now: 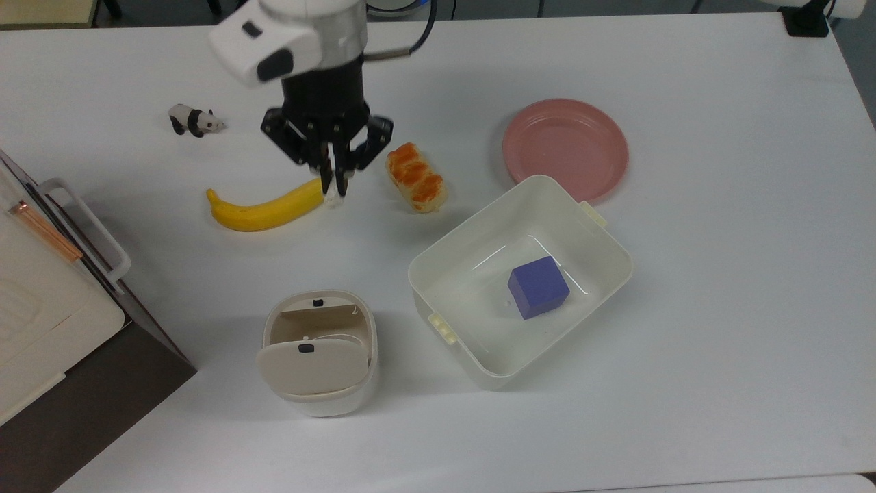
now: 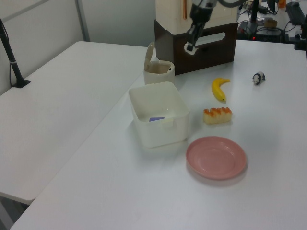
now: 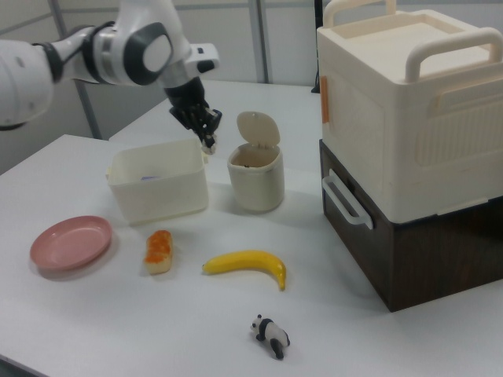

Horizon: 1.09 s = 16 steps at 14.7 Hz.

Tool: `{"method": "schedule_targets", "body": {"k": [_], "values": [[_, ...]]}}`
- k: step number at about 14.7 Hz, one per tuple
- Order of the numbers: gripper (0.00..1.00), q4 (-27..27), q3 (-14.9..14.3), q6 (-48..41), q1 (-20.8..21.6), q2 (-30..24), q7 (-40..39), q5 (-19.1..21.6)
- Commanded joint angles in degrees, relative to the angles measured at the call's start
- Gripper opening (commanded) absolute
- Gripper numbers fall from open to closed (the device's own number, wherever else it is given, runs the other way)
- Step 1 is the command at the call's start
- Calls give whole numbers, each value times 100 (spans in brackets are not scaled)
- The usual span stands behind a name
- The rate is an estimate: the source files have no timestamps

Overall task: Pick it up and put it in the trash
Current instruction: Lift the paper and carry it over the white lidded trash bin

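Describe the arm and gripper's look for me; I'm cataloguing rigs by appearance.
The arm has glossy white rounded shells with dark grey bands at the joints. A black cable loops off it near the top view's upper edge. The gripper is black, with angular side linkages and two slim fingers, mounted under a white boxy wrist housing that has a dark oval mark.

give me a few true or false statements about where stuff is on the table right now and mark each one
1. The tool is shut on the paper ball and holds it off the table. True.
2. The bin has its lid shut. False: the flap is tipped up and the opening shows.
3. A blue cube lies in the white tub. True.
4. The bread roll sits on the pink plate. False: it lies on the table, apart from the plate.
5. The banana is inside the tub. False: it lies on the table.
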Motion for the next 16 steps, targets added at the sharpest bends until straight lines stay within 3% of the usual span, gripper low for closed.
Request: {"method": "schedule_targets", "body": {"k": [1, 5, 7, 10, 16], "values": [[7, 868, -26, -22, 83, 647, 541, 35], [7, 1414, -35, 365, 118, 1130, 1173, -202], [9, 1406, -35, 890, 136, 1219, 1603, -447], [9, 1388, -17, 1164, 258, 1481, 1825, -1124], [10, 1371, -26, 1630, 303, 1729, 2089, -1530]]}}
